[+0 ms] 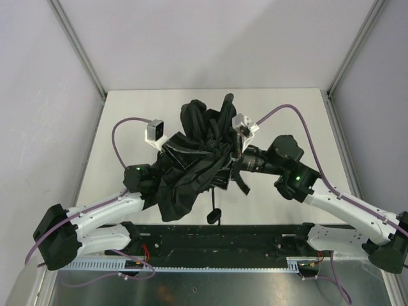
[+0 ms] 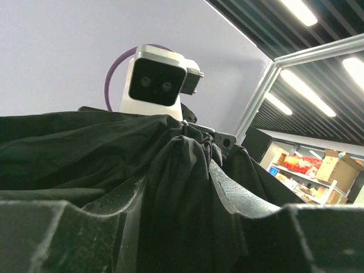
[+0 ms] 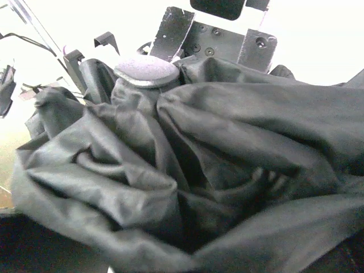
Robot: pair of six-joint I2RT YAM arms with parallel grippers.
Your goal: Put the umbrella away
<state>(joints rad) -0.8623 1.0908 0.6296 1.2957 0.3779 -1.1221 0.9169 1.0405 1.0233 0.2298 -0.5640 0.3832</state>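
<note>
Umbrella (image 1: 191,167): hung crumpled above table (image 1: 287,115), bunched between both grippers. Left gripper (image 2: 179,187): pinched a fold of black cloth between its fingers (image 2: 57,239). Right gripper (image 1: 237,153): pressed into cloth straight ahead; could not tell jaw state.

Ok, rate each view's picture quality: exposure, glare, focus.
Top external: even, soft light, sharp, but the black umbrella reads as one dark mass against the pale table. Left wrist: ceiling lights glare at the upper right, the umbrella fabric is underexposed, the near bottom edge is dark and soft. Right wrist: background blown out to white, fabric folds fairly clear, lower corners dark and blurred.
</note>
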